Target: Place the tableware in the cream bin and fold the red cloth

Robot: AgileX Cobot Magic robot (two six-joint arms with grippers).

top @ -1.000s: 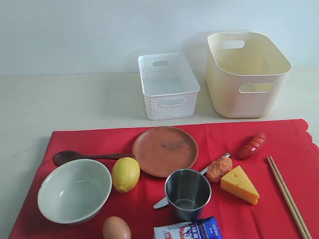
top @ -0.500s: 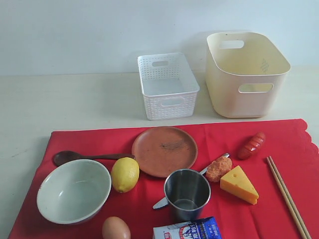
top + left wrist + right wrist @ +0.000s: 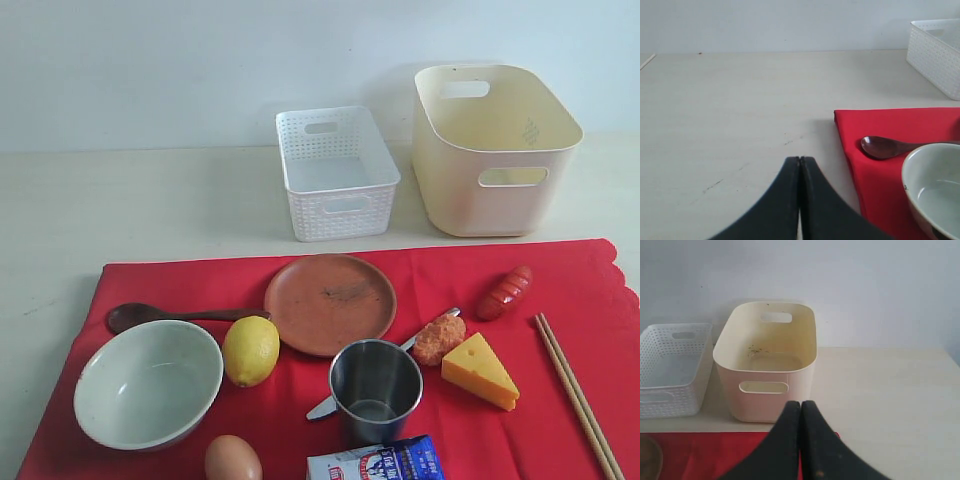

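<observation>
left claw (image 3: 799, 172) — jaws pressed together, empty | right claw (image 3: 800, 415) — same

Counting now — one bowl (image 3: 149, 382), one plate (image 3: 330, 303), one cup (image 3: 376, 388), one knife (image 3: 325, 406), one spoon (image 3: 170, 316), two chopsticks (image 3: 578, 393), one red cloth (image 3: 560, 440) — and two bins: cream bin (image 3: 494, 150), white basket (image 3: 337, 172).

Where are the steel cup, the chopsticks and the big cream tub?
Steel cup (image 3: 377, 388), exterior view, on its inside wall near the bottom.
Chopsticks (image 3: 577, 393), exterior view, midway along the pair.
Cream tub (image 3: 470, 205), exterior view, on its front wall below the handle hole.
</observation>
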